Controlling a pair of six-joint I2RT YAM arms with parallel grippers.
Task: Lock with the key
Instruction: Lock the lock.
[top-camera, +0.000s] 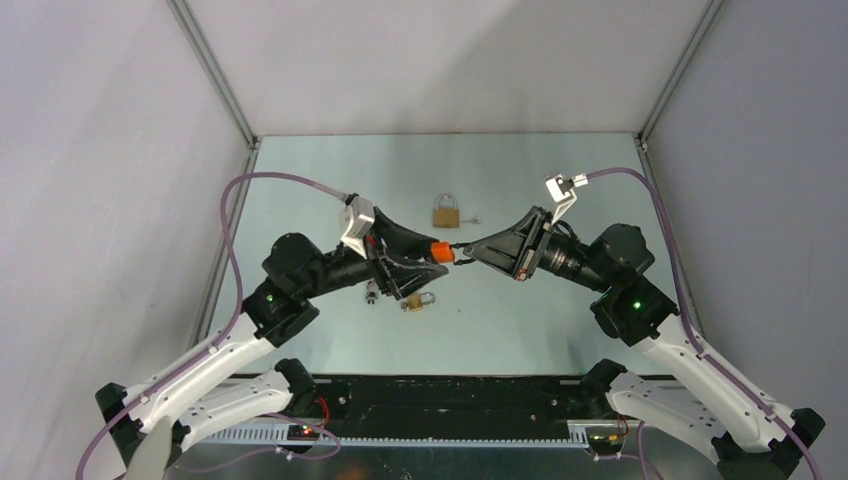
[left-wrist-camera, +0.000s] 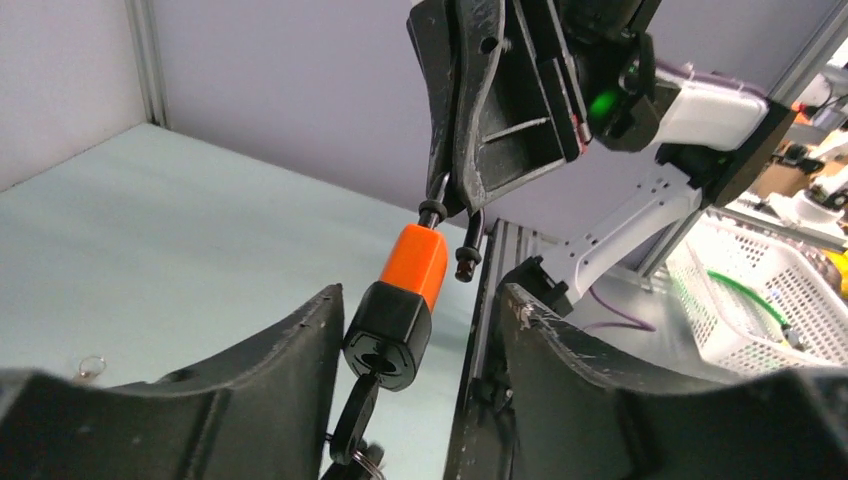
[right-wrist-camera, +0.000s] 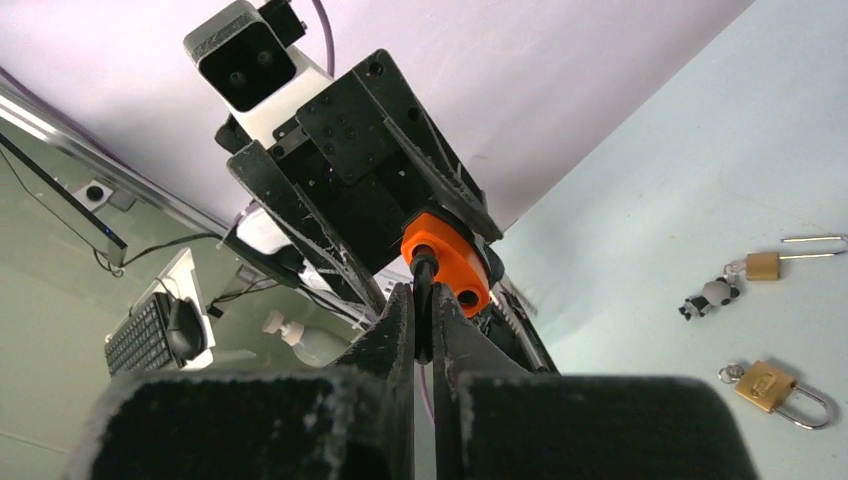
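Observation:
An orange padlock (top-camera: 441, 251) with a black base is held in the air between the two arms. My right gripper (top-camera: 468, 250) is shut on its black shackle (right-wrist-camera: 424, 290), just behind the orange body (right-wrist-camera: 445, 255). The shackle's free end (left-wrist-camera: 467, 262) hangs out of the body. A black-headed key (left-wrist-camera: 352, 420) sticks in the keyhole of the black base (left-wrist-camera: 388, 330) and hangs down with a ring. My left gripper (left-wrist-camera: 420, 300) is open around the base. The base touches its left finger (left-wrist-camera: 300, 340); the right finger (left-wrist-camera: 560, 340) stands apart.
A brass padlock (top-camera: 446, 213) with a small key beside it lies on the table behind the arms. A second brass padlock (top-camera: 420, 300) and a small keychain (top-camera: 371, 294) lie under my left arm. A white basket (left-wrist-camera: 760, 300) stands off the table.

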